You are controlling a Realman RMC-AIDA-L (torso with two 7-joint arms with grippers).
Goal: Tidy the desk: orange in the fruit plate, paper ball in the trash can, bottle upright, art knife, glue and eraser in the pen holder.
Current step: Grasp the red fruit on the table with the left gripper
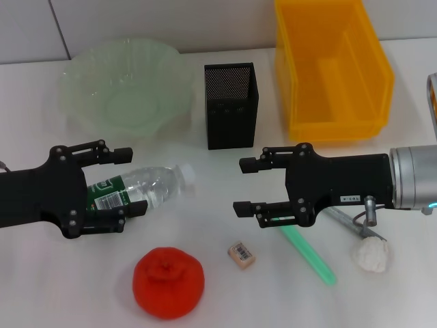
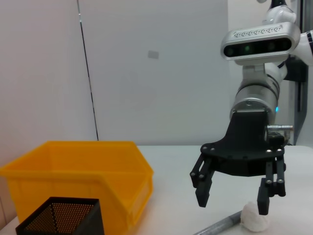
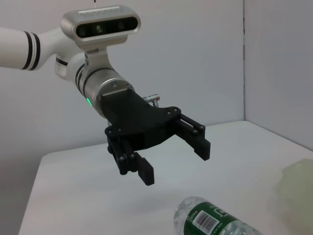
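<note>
Lowering the spread left hand (image 1: 126, 183) squarely around the lying clear plastic bottle (image 1: 147, 188) before pinching seems wise; the spread right hand (image 1: 254, 186) hovers nearby.

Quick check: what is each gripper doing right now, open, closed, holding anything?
Left gripper: open, empty, above the lying bottle.
Right gripper: open, empty, above the green glue stick.

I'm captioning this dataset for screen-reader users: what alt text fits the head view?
Two open black end effectors, left and right, hover over a white desk; the left is above a lying bottle. Nearby are an orange, eraser, paper ball, pen holder, fruit plate and yellow bin.
</note>
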